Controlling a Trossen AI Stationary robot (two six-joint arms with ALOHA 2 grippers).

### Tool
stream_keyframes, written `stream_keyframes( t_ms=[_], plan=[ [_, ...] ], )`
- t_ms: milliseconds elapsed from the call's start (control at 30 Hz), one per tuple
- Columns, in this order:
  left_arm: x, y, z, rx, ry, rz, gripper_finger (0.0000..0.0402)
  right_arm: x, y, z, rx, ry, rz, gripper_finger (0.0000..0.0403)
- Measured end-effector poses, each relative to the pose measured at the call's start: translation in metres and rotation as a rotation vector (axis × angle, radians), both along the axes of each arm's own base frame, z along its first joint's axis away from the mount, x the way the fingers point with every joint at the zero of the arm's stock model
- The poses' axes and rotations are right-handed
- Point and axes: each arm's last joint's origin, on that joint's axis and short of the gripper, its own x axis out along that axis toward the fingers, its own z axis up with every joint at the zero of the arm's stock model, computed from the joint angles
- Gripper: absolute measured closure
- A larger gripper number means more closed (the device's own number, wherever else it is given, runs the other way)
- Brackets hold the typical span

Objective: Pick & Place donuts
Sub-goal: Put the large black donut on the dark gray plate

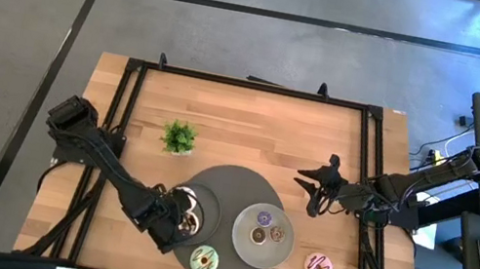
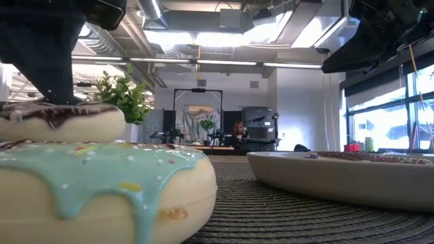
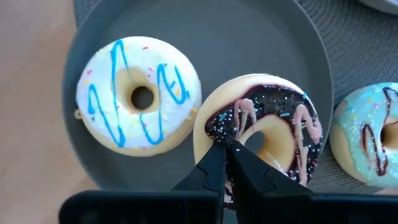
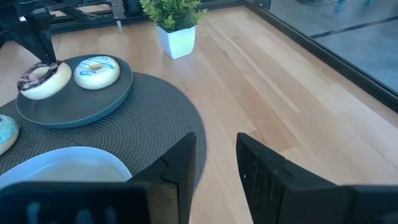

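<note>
The left gripper is pinching the chocolate donut by its rim, over the dark plate. The donut is probably light and slightly yielding. The right gripper is waiting, fingers spread.

- In the high view the left pincer covers the white donut and chocolate donut; neither reads clearly.
- Tiny donuts on the pale plate are too small for colour detail.
- Low view: the green donut is cut off at the edge.
</note>
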Motion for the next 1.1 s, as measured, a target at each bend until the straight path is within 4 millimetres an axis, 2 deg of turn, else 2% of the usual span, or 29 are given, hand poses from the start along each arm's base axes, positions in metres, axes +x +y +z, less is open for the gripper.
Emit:
stream_keyframes(
  t_ms=[267, 567, 933, 1100],
  plan=[
    [0.002, -0.002, -0.004, -0.006, 0.004, -0.016, 0.0394, 0.0, 0.0, 0.0, 0.001, 0.001, -0.001, 0.0286],
    [0.005, -0.004, -0.02, -0.005, 0.064, -0.017, 0.0387, 0.0, 0.0, 0.0, 0.001, 0.001, 0.0, 0.0286],
    [0.005, -0.004, -0.02, -0.01, 0.087, -0.056, 0.0358, 0.0, 0.0, 0.0, 0.001, 0.001, 0.0, 0.0286],
    [0.007, -0.002, -0.02, -0.004, 0.086, -0.053, 0.0329, 0.0, 0.0, 0.0, 0.001, 0.001, 0.0, 0.0286]
  ],
)
